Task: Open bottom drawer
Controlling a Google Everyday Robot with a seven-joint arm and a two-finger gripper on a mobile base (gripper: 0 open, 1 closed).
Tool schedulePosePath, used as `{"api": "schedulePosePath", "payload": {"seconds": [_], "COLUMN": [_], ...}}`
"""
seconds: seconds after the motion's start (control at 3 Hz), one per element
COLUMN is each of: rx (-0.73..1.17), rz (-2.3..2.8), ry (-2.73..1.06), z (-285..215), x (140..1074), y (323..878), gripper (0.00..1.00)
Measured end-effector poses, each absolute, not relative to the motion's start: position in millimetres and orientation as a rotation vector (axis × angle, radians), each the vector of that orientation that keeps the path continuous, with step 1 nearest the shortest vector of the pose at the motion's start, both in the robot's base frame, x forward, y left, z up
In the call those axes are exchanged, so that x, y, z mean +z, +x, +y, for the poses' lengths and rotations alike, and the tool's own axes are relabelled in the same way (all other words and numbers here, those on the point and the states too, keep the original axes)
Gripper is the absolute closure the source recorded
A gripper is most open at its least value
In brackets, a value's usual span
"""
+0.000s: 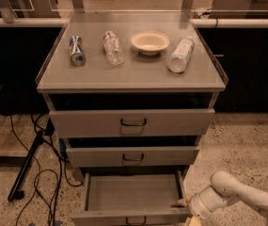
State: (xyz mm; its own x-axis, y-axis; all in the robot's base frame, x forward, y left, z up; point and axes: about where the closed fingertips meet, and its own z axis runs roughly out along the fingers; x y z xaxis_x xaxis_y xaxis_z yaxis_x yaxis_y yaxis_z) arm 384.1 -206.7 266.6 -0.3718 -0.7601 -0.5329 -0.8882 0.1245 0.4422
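Three drawers sit below the worktop [133, 77]: the top drawer [89, 123] and middle drawer [96, 156] are slightly out. The bottom drawer [132, 192] is pulled well past the worktop's front edge, showing its plain grey interior. The hand [189, 212] is at that drawer's right front corner, below the worktop's front-right corner. The hand is fully open.

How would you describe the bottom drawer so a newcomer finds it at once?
Find the grey cabinet with a bowl on top. Of its three drawers, the bottom drawer is lowest. Only it is pulled far out, showing its grey interior, with the gripper at its right front corner.
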Motion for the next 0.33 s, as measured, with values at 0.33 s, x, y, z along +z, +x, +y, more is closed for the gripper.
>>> {"api": "schedulePosePath", "payload": {"seconds": [0.33], "rx": [1.002], "rz": [2.345], "ry": [-1.363], "z": [-301.7], "x": [283.2], "y": [371.2], "gripper": [0.0]}}
